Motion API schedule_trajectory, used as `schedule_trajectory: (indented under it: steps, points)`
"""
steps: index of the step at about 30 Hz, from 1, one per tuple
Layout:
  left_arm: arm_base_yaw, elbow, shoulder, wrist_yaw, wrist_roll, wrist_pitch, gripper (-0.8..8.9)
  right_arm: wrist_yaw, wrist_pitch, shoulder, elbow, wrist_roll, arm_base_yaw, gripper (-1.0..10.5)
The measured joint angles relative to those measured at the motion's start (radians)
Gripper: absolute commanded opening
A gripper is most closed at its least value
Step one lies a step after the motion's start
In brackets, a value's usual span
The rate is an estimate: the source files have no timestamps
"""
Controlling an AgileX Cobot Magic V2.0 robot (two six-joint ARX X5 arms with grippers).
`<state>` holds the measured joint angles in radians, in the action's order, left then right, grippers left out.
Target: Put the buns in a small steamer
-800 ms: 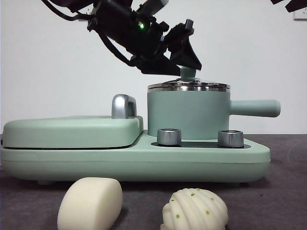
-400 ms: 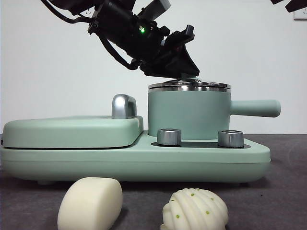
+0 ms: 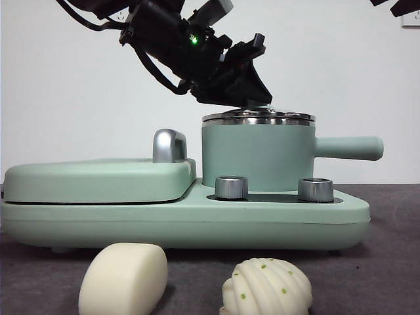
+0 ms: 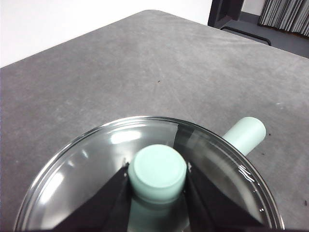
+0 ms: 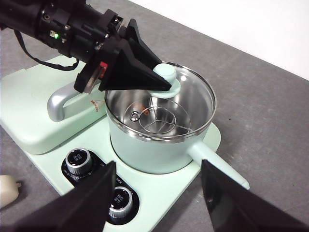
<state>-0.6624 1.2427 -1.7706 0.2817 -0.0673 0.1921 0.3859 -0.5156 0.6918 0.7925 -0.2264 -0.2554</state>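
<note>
The small steamer (image 3: 257, 157) stands on the mint-green base, its glass lid (image 3: 258, 118) on top. My left gripper (image 3: 252, 98) reaches down from the upper left and is shut on the lid's green knob (image 4: 157, 171), a jaw on either side. The right wrist view shows it gripping the knob (image 5: 166, 75) over the steamer (image 5: 145, 150). The smooth bun (image 3: 123, 279) and the ridged bun (image 3: 266, 287) with green dots lie on the table in front of the base. My right gripper (image 5: 159, 203) is open and empty, high above the appliance.
The flat lidded griddle plate (image 3: 98, 180) with a silver handle (image 3: 169, 146) fills the base's left half. Two steel dials (image 3: 231, 187) sit in front of the steamer. The steamer's long handle (image 3: 348, 147) sticks out to the right. The right arm shows as a black tip (image 3: 394, 5).
My left gripper has come down a little over the lid knob, which now sits hidden between its jaws. The lid, buns and right arm have not moved.
</note>
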Motion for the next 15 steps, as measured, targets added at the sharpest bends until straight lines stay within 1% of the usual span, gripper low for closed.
schedule_trajectory:
  steps: [4,11,15]
  points:
    - [-0.001,0.000,0.027,-0.020,0.000,-0.013,0.08,0.000,0.000,0.000,0.000,0.000,0.000,2.8]
    - [0.000,0.000,0.124,-0.023,-0.014,-0.053,0.08,0.000,0.000,0.000,0.000,0.000,0.000,2.8]
    - [0.001,0.000,0.190,-0.025,-0.014,-0.180,0.09,0.000,0.000,0.000,0.000,0.000,0.000,2.8]
